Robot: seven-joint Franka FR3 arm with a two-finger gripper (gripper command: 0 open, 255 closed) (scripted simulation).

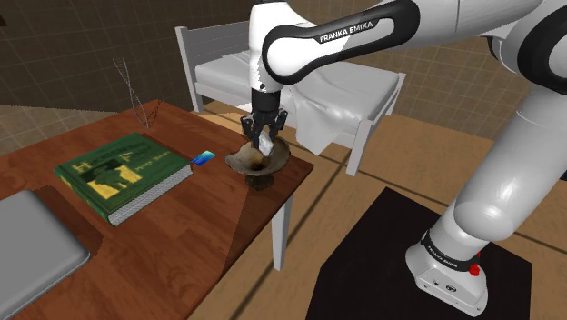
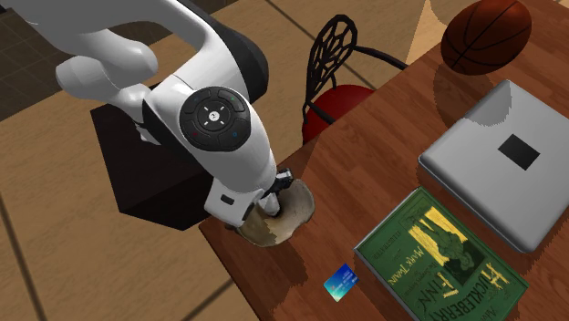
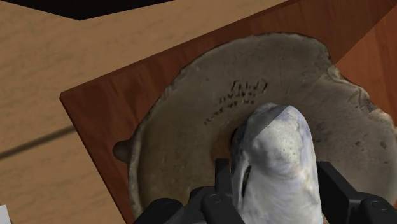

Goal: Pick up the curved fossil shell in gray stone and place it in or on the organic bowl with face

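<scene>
Right over the bowl (image 1: 243, 160), the black gripper (image 1: 264, 135) points straight down with its two fingers pinching the fossil shell (image 1: 265, 146) between them. In the wrist view the fingers (image 3: 222, 183) press against either side of the shell (image 3: 273, 162), a pale gray, curved lump of stone with a rounded tip that points into the bowl's hollow. The tip seems to hang just above the middle of the bowl's inside, though I cannot tell whether it touches. The bowl (image 3: 184, 127) is tan-brown with a rough, wavy rim, faint stamped marks on its inner wall and a small knob on its outer edge. It stands on a short foot at the corner of a reddish wooden table (image 1: 182, 236).

On the same table, toward the shoulder view's left, a small blue card (image 1: 203, 158) lies near the bowl, and a thick green book (image 1: 123, 173) lies flat beyond the card. A closed gray laptop (image 1: 32, 245) sits at that view's lower left. In the second exterior view, a basketball (image 2: 486, 34) rests on the table past the laptop, and a chair with a red seat (image 2: 339, 100) stands beside the table's edge. A white bed (image 1: 300, 86) stands behind the table in the shoulder view.
</scene>
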